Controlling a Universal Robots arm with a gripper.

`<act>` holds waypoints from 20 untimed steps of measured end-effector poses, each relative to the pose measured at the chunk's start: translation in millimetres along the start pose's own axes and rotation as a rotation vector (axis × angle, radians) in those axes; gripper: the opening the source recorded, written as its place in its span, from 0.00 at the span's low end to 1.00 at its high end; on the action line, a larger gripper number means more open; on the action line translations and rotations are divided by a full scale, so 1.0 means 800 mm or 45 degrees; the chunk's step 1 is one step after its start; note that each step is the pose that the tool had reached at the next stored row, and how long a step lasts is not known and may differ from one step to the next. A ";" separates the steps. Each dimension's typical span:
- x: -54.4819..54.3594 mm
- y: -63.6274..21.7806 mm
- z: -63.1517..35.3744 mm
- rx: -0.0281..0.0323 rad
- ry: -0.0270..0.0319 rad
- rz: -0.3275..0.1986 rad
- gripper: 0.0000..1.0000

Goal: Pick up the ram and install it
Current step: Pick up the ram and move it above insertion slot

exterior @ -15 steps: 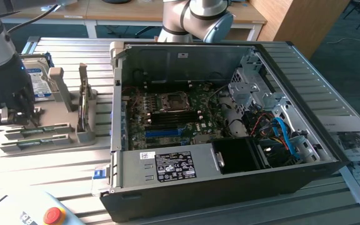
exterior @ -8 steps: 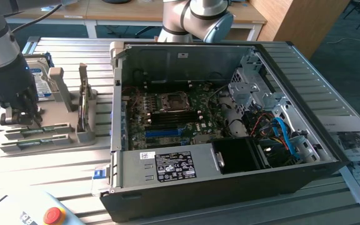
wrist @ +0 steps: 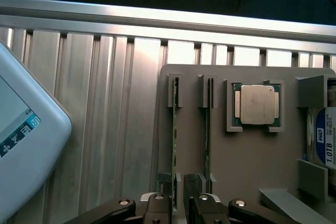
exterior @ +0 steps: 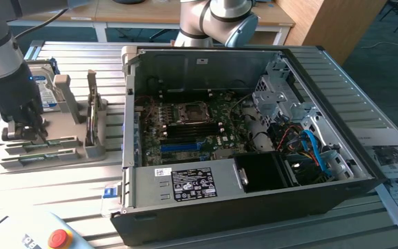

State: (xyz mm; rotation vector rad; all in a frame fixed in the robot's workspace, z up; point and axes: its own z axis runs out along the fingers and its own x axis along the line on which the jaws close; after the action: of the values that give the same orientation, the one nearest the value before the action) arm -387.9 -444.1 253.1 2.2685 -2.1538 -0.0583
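Two ram sticks stand on edge in slots of a grey holder tray (wrist: 247, 156): one thin green ram (wrist: 175, 129) and a second ram (wrist: 208, 129) beside it. My gripper (wrist: 180, 203) hovers over one end of them, open, its narrow gap in line with the first stick and nothing held. In the exterior view the gripper (exterior: 26, 132) hangs low over the holder tray (exterior: 74, 140) at the exterior view's left, just above the green ram sticks (exterior: 47, 144).
A square silver processor chip (wrist: 257, 104) and a hard drive (wrist: 326, 140) share the tray. The open computer case (exterior: 137, 78) with its motherboard (exterior: 185, 132) lies at the centre. A white pendant (wrist: 21, 145) with a red button (exterior: 59, 238) sits near the front; papers (exterior: 396, 166) lie at the exterior view's right.
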 end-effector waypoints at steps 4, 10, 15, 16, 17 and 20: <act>0.000 0.000 0.003 0.0003 0.0000 0.000 0.24; 0.000 0.000 0.010 0.0007 0.0001 0.000 0.24; 0.000 0.000 0.016 0.0008 0.0000 0.000 0.24; 0.000 0.000 0.016 0.0008 0.0000 0.000 0.24; 0.000 0.000 0.017 0.0006 0.0001 0.000 0.24; 0.000 0.000 0.017 0.0006 0.0002 0.000 0.24</act>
State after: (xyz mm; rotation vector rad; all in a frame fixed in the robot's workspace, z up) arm -388.2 -444.2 239.5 2.2687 -2.1540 -0.0577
